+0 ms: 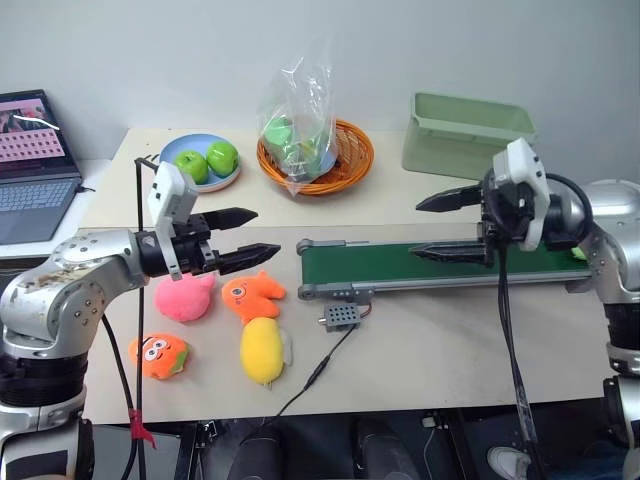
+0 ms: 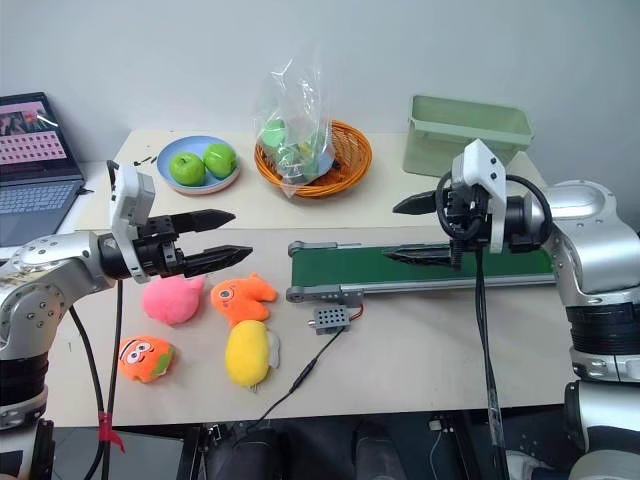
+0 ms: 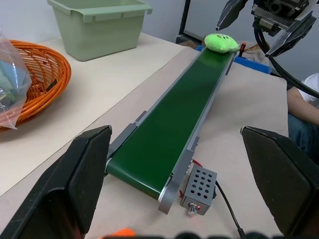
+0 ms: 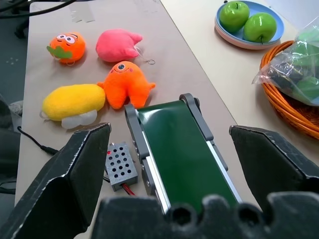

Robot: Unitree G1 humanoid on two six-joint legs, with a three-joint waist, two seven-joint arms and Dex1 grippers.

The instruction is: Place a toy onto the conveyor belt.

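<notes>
Left gripper (image 1: 243,237) hovers with fingers spread over the pink plush (image 1: 185,298), holding nothing. Along the conveyor belt (image 3: 172,122), the toy (image 3: 221,42) sits at the far end. Right gripper (image 1: 442,226) hangs spread and empty above: placement looks done.

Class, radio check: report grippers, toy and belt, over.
Left gripper open, empty. Right gripper open above the belt. Green toy lying on belt's far end. Nothing blocking.
</notes>
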